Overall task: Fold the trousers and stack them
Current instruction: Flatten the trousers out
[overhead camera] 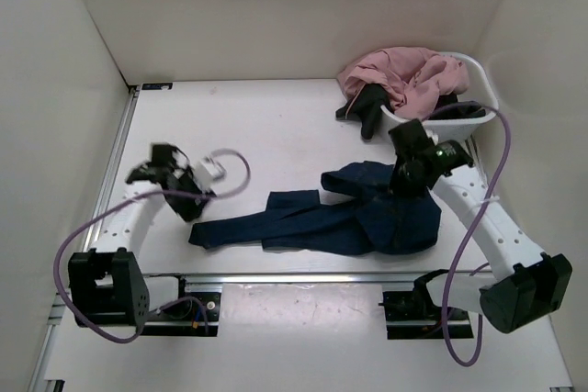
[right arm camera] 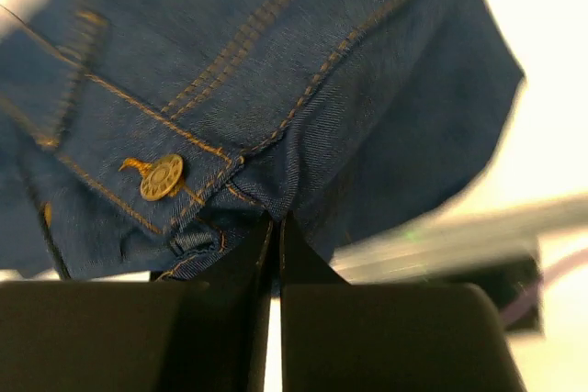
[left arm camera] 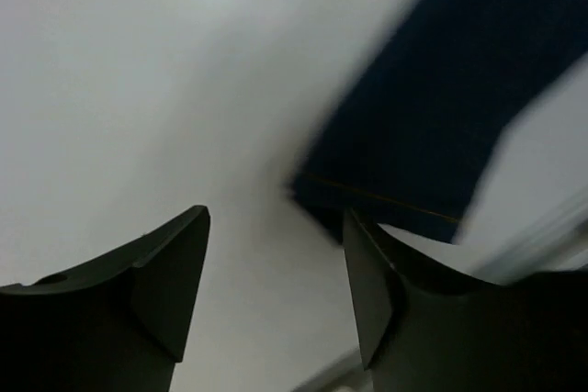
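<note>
Lying across the middle of the smooth white desk (overhead camera: 257, 126), the trousers (overhead camera: 367, 222) are dark navy denim. The waist end is bunched in thick folds on the right, and the legs run leftward as one long, narrowing band.

At the far right corner, a soft, crumpled pink garment (overhead camera: 404, 75) is heaped in a glossy white tub (overhead camera: 482, 89). A limp black garment (overhead camera: 367, 109) hangs out of the tub onto the desk, well apart from the denim.

The right fingers (right arm camera: 220, 319) are flat black wedges pressed together at their tips. They pinch a small fold of denim at the waist. Only the right wrist view shows the cloth's detail: a diagonal twill weave, double rows of orange stitching along the seams, and a round brass button (right arm camera: 162, 176) with a ridged face, just beside the pinched fold. The overhead view shows that spot only as a dark mass under the arm.

The left fingers (left arm camera: 165, 291) are matte black, curved and tapering. They are spread apart with only bare desk between them. The left wrist view is blurred, but it shows the squared leg hem (left arm camera: 386, 199), crossed by a thin orange line, just ahead of one fingertip. Whether the two touch cannot be told. From overhead, these fingers sit near the leg ends at the left end of the denim.
</note>
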### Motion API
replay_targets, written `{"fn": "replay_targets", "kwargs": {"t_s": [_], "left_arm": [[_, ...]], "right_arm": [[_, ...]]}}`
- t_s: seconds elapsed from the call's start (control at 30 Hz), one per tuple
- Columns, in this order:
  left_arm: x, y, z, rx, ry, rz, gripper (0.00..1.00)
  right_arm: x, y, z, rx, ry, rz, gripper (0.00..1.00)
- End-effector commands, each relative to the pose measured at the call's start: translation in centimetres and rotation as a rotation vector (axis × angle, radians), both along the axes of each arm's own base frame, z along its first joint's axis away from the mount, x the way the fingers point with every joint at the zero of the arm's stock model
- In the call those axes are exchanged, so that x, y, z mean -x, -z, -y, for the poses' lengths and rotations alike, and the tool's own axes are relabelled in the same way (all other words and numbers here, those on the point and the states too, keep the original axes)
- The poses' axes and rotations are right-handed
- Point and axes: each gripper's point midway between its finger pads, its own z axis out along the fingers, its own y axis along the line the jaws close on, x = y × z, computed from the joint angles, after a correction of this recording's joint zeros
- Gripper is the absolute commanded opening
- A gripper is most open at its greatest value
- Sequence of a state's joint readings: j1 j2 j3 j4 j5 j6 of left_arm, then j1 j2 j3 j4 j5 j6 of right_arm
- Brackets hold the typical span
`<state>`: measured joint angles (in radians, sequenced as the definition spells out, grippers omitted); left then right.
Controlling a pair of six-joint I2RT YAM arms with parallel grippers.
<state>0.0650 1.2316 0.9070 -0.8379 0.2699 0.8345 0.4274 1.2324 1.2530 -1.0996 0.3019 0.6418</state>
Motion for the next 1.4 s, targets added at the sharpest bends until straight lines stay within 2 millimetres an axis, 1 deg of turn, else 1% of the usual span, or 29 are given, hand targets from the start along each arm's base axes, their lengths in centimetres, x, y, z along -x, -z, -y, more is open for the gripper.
{"fn": "replay_targets", "kwargs": {"t_s": [0.0,0.03,0.07,0.1,0.13,0.17,0.2,0.3,0.33,0.4,0.47,0.57,0.63,0.7,0.73,0.8,0.87,0.9,0.93,0.97,1.0,1.03,1.07,1.13,1.17,1.23,1.27,1.3,1.37], "left_arm": [[5.9,2.0,4.0,0.012,0.203,-0.064,0.72],[6.5,2.2,4.7,0.011,0.241,-0.059,0.76],[7.2,2.3,5.9,0.009,0.305,-0.055,0.79],[7.9,3.0,6.3,0.008,0.327,-0.077,0.81],[8.2,3.3,6.5,0.006,0.342,-0.086,0.83],[8.9,4.2,6.6,-0.016,0.365,-0.122,0.84],[9.1,4.6,6.7,-0.027,0.38,-0.141,0.84],[10.0,5.2,7.9,-0.021,0.447,-0.174,0.84],[9.7,5.3,8.3,-0.021,0.462,-0.162,0.84],[9.8,6.7,7.6,-0.095,0.451,-0.189,0.83],[9.5,7.3,6.9,-0.136,0.438,-0.205,0.8],[9.1,7.5,7.5,-0.132,0.441,-0.197,0.8],[8.5,7.6,8.2,-0.13,0.438,-0.174,0.7],[8.4,7.7,8.1,-0.141,0.435,-0.185,0.55],[8.5,8.2,8.0,-0.146,0.436,-0.207,0.43],[8.7,8.3,8.0,-0.142,0.416,-0.222,0.3],[8.5,8.2,8.1,-0.137,0.403,-0.224,0.14],[8.1,7.6,8.5,-0.123,0.406,-0.201,0.14],[7.9,7.4,8.7,-0.114,0.385,-0.197,0.14],[7.4,6.6,8.9,-0.105,0.376,-0.176,0.14],[7.3,6.2,8.7,-0.114,0.371,-0.168,0.14],[7.2,5.9,8.8,-0.109,0.359,-0.168,0.14],[6.5,5.0,9.0,-0.105,0.34,-0.137,0.14],[6.3,4.2,8.9,-0.093,0.31,-0.128,0.14],[5.8,3.6,8.6,-0.086,0.289,-0.107,0.14],[5.3,3.3,8.1,-0.087,0.255,-0.097,0.14],[5.3,3.3,8.1,-0.087,0.255,-0.097,0.14],[5.0,3.2,8.1,-0.091,0.24,-0.087,0.14],[5.1,3.5,7.6,-0.088,0.21,-0.1,0.14]], "right_arm": [[4.1,1.8,2.9,0.071,0.044,-0.058,0.02],[5.1,2.5,4.1,0.109,0.076,-0.089,0.02],[6.6,3.9,5.2,0.161,0.096,-0.144,0.02],[8.1,4.4,6.6,0.203,0.126,-0.188,0.01],[8.8,4.8,7.5,0.232,0.143,-0.207,0.01],[9.5,5.5,7.9,0.247,0.154,-0.223,0.01],[9.8,5.6,8.0,0.243,0.155,-0.214,0.01],[9.3,5.8,7.4,0.204,0.161,-0.188,0.01],[9.1,5.8,7.0,0.188,0.158,-0.186,0.01],[9.0,5.9,6.8,0.171,0.165,-0.18,0.01],[8.8,5.9,6.5,0.159,0.163,-0.175,0.02],[8.7,5.9,6.3,0.147,0.161,-0.171,0.02],[8.7,5.9,6.1,0.139,0.158,-0.175,0.02],[8.7,5.9,6.1,0.139,0.158,-0.175,0.02],[8.7,5.9,6.1,0.139,0.158,-0.175,0.02],[8.8,5.9,6.0,0.135,0.147,-0.18,0.02],[9.0,6.0,6.1,0.139,0.147,-0.188,0.04],[9.3,5.9,6.6,0.164,0.151,-0.198,0.06],[9.5,5.8,7.4,0.201,0.173,-0.195,0.11],[9.9,5.4,7.9,0.229,0.177,-0.203,0.4],[10.1,5.3,8.3,0.248,0.181,-0.207,0.66],[9.7,4.8,8.4,0.252,0.185,-0.187,0.87],[9.0,3.7,8.1,0.235,0.188,-0.154,0.99],[6.9,1.1,6.4,0.151,0.122,-0.071,0.99],[4.7,-1.1,4.8,0.082,0.095,0.038,0.99],[1.3,-5.5,1.8,0.017,0.021,0.181,0.99],[0.2,-6.2,0.7,0.013,-0.024,0.198,0.99],[-1.2,-5.1,-1.4,0.029,-0.092,0.161,0.99],[-2.1,-3.3,-3.9,0.083,-0.206,0.099,0.99]]}}
